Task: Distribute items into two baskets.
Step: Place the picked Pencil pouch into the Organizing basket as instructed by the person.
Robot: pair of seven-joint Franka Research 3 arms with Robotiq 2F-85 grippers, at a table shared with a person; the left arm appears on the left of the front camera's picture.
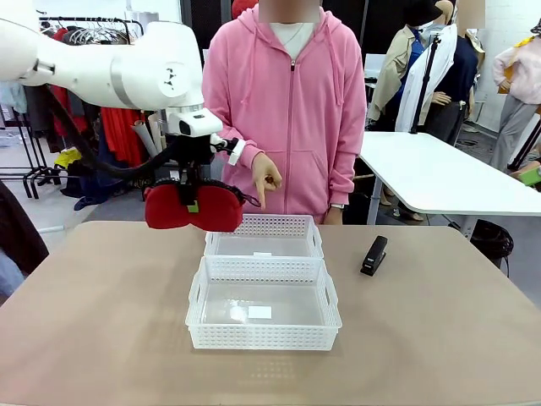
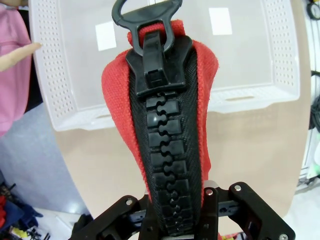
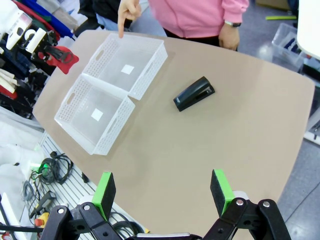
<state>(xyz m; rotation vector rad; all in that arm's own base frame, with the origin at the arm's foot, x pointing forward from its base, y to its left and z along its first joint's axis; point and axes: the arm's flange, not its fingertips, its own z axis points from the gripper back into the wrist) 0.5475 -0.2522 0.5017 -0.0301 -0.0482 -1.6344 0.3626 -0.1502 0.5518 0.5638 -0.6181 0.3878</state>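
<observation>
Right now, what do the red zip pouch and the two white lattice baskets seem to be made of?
The red zip pouch: woven fabric, matte; coarse weave shows. Its black zipper: probably moulded plastic, chunky shiny teeth. The near white basket and the far white basket: likely translucent plastic, smooth, with perforated walls.

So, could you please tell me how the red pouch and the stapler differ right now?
The red pouch hangs in the air, clamped in the left gripper's fingers; the stapler lies free on the table. The pouch is fabric and much larger; the stapler is small and black. Both are outside the baskets.
</observation>
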